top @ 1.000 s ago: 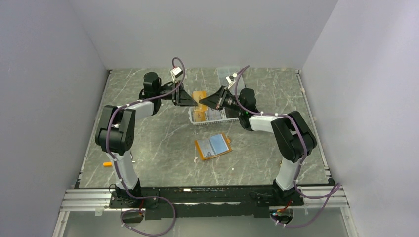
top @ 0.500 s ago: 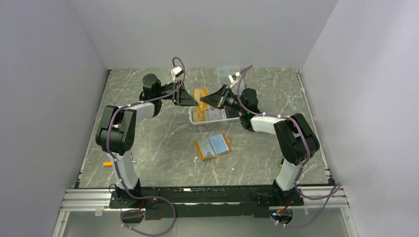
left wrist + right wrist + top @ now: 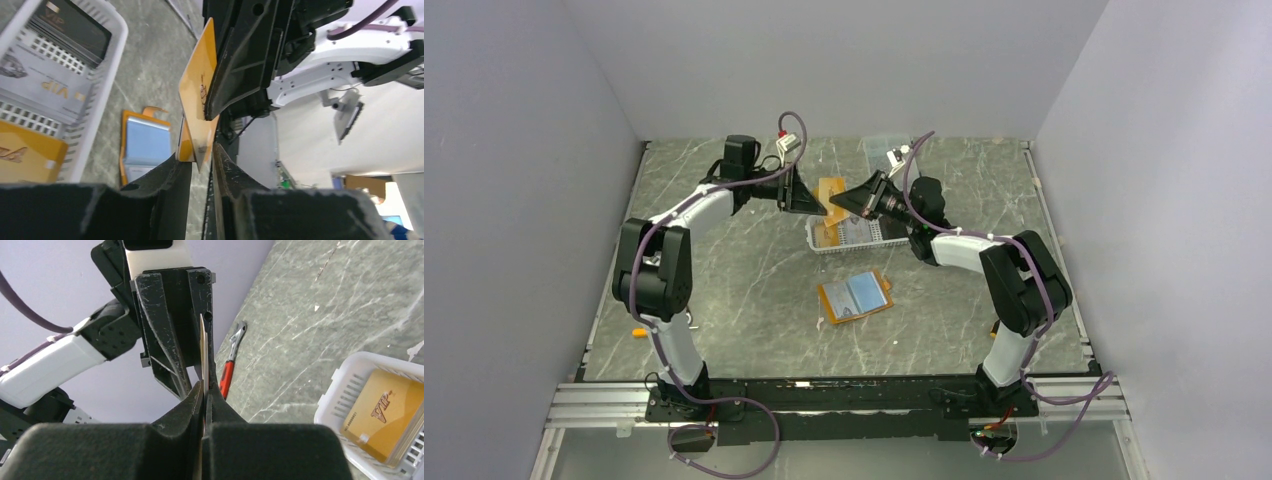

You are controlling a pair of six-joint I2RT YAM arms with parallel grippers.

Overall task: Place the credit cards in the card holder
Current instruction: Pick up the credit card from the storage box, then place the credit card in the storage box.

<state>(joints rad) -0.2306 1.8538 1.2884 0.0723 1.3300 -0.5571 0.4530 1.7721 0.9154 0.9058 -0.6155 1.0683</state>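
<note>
2 orange-gold cards [image 3: 828,190] in right jaws, left jaws around them

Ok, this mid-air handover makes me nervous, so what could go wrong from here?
1. The right gripper pinches the two orange-gold cards, while the left gripper only flanks their lower corners. If the right lets go early, the cards would probably drop into the white basket below.
2. If both clamp and pull apart, the thin cards may bend or slip.
3. The card holder lies open and unheld, so insertion could push it away.
</note>
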